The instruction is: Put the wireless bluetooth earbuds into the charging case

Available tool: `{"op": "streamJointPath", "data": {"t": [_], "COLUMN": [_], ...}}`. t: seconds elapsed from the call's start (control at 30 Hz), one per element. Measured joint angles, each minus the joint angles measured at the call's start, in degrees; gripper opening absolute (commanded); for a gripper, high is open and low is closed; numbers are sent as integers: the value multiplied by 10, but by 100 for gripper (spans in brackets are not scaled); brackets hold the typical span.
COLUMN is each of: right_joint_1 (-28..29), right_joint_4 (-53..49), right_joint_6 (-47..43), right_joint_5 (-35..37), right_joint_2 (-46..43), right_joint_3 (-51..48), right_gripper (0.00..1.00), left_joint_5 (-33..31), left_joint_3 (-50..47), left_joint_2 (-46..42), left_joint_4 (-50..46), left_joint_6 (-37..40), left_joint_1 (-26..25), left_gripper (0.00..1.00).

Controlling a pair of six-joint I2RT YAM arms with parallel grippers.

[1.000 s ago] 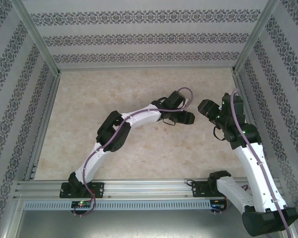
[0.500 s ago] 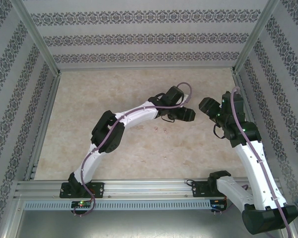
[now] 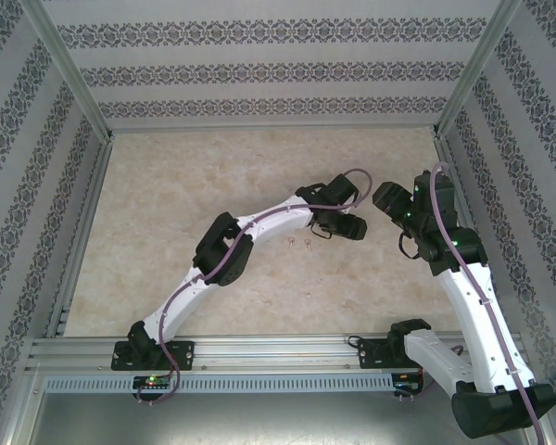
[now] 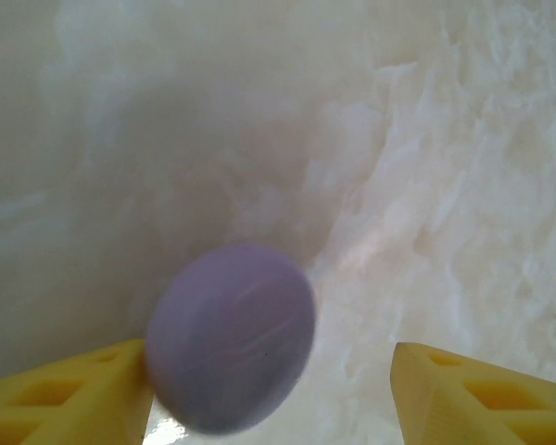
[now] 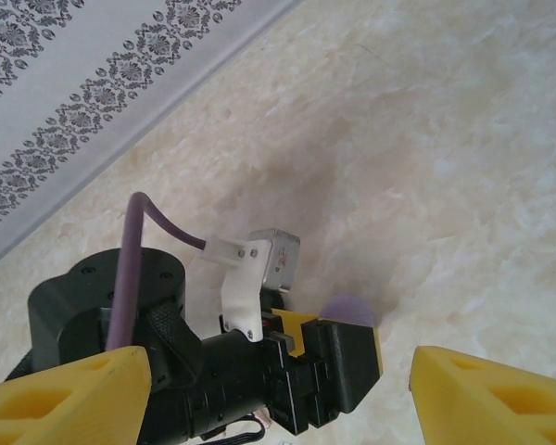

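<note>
The lilac charging case [image 4: 232, 348], on the table [image 3: 167, 204] near two pale earbuds [image 3: 308, 245], is being straddled off-centre by the spread left gripper [image 4: 271, 371] (right gripper [image 5: 283, 366] likewise spread, empty), so closing is likely being risked as a sideways nudge rather than a grip.

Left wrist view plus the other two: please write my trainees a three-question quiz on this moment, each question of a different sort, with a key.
1. True or false: the lilac round case sits between the left hand's yellow fingers, with a gap on one side.
2. How many tiny earbuds lie on the table beside the left arm? A one, B two, C six.
3. Is the right hand open or shut?
Key: 1 true; 2 B; 3 open.
</note>
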Motion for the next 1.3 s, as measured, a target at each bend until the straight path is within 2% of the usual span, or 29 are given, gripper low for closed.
{"op": "streamJointPath", "data": {"t": [0.23,0.37,0.57,0.73,0.8,0.83,0.93,1.0,1.3], "right_joint_1": [0,0,0,0,0,2,18,40,179], "right_joint_4": [0,0,-3,-4,-3,-3,0,3,18], "right_joint_6": [0,0,0,9,11,12,15,15,25], "right_joint_5": [0,0,0,-2,-4,-4,-2,0,41], "right_joint_2": [0,0,-4,-3,5,11,39,62,209], "right_joint_3": [0,1,17,34,37,38,40,41,100], "right_gripper": [75,75,75,74,74,74,74,74,74], "left_joint_5": [-80,-112,-160,-181,-177,-172,-156,-147,-134], "left_joint_3": [24,-11,-132,-240,-286,-307,-364,-399,-535], "left_joint_2": [6,-13,-136,-296,-355,-382,-445,-476,-593], "left_joint_4": [-59,-51,-7,74,101,114,145,161,191], "left_joint_6": [39,56,73,81,81,81,78,77,53], "left_joint_1": [-15,-21,-20,-9,5,16,58,88,187], "left_gripper": [68,69,72,79,81,85,87,99,99]}}
